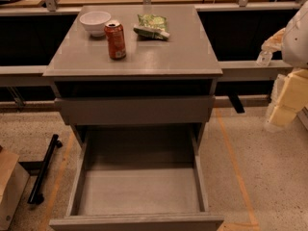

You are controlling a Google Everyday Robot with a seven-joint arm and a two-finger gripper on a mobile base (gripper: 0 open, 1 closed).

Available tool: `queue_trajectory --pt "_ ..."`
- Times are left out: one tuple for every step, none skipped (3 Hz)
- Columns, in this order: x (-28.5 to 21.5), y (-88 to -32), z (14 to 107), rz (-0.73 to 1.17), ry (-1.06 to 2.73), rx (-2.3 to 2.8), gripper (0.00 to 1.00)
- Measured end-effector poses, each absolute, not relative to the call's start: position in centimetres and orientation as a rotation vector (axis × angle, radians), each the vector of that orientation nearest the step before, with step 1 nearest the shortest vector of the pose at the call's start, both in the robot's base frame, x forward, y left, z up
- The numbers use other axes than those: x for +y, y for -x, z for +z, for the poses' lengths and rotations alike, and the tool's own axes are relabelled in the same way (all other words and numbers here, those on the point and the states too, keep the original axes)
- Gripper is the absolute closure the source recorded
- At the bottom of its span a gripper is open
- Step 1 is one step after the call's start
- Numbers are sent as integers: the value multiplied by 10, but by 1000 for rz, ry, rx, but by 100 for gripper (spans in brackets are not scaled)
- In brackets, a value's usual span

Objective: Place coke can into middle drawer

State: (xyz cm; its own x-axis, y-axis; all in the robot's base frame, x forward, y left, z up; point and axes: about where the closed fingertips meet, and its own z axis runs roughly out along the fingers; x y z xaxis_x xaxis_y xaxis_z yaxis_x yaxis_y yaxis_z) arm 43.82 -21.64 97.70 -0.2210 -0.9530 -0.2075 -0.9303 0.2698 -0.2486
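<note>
Right, the coke can [115,40] is standing upright on the grey worktop [168,56], towards the left side and a little back from the front edge. Just behind it sits the white bowl [95,22], close to the can but not quite touching it from where I stand. Over to the right of the can lies the green snack bag [152,26], flat on the same surface, clearly apart from the can.

Below the worktop, the upper drawer front [134,109] juts out a touch. Under that, the middle drawer [139,189] is pulled right out towards me, its flat grey bottom and low side walls in plain view, nothing in it.

The pincer [287,101] hangs off at the far right, out beside the cabinet, well apart from the can and higher than the worktop. Apart or together? Apart.

Down on the speckled floor [255,148] to the left lies a black bar [44,168], a brown box [9,186] near it.
</note>
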Motion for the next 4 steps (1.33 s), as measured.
queue_trajectory --pt "-216 -438 977 -101 1723 2229 0" --pt "-202 -461 985 -50 1705 2138 0" --pt "-166 -503 1004 8 1697 1957 0" --pt "-127 -536 1002 143 1663 1866 0"
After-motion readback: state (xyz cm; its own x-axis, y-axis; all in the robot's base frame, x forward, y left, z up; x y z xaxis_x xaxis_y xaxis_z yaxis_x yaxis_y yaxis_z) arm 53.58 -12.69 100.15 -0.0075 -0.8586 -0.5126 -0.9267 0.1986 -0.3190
